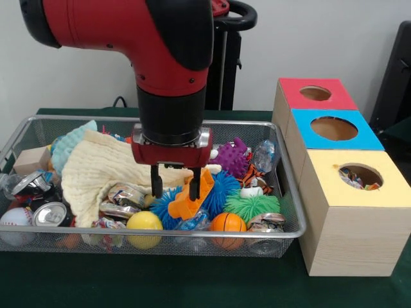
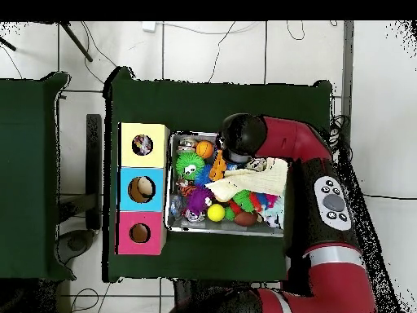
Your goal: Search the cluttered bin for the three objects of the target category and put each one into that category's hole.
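The end effector (image 1: 174, 186) is hanging inside the wire-mesh bin (image 1: 290, 232), its two fingers spread apart over the clutter beside an orange plastic toy (image 1: 192, 200) that is lying among the blue spiky balls (image 1: 221, 192); no closure on the toy is visible, so the step in hand is judged to be a grasp attempt during the search-and-pick phase. The target category cannot be told from these frames. The yellow box (image 1: 359, 218), nearest in the front view, is already holding small items in its hole (image 1: 361, 176), so part of the sorting may be done. The next move is judged to call for lowering slightly, closing the fingers on the toy, lifting clear of the bin rim, and travelling right to the matching hole. The front view is showing the finger spacing and the clutter near the toy: a cream cloth (image 1: 96, 170) to the left, a yellow ball (image 1: 144, 221), a small basketball (image 1: 228, 222) and a green spiky ball (image 1: 252, 206) along the near wall. The overhead view is hiding the end effector beneath the arm (image 2: 285, 143), but it is showing the interiors of the blue box (image 2: 143, 189) and red box (image 2: 140, 233) on the green bench (image 2: 220, 98), and the blue hole appears to contain an object.
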`<state>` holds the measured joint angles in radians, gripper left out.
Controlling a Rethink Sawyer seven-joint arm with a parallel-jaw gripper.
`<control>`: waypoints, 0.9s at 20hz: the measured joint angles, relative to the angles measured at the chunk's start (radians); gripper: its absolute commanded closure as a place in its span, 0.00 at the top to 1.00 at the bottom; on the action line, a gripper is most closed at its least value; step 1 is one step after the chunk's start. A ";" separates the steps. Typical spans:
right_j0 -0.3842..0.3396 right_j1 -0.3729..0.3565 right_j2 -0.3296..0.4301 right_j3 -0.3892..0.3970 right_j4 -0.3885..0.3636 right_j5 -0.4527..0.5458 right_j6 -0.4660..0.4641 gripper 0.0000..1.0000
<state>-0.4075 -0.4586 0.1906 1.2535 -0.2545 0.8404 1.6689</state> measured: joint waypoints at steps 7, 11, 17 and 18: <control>-0.017 -0.006 0.055 -0.055 -0.054 0.136 -0.087 1.00; -0.037 -0.006 0.084 -0.090 -0.066 0.196 -0.125 1.00; -0.076 -0.003 0.114 -0.139 -0.070 0.216 -0.153 1.00; -0.080 -0.002 0.116 -0.143 -0.070 0.216 -0.154 1.00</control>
<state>-0.4871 -0.4603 0.3064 1.1103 -0.3247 1.0568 1.5148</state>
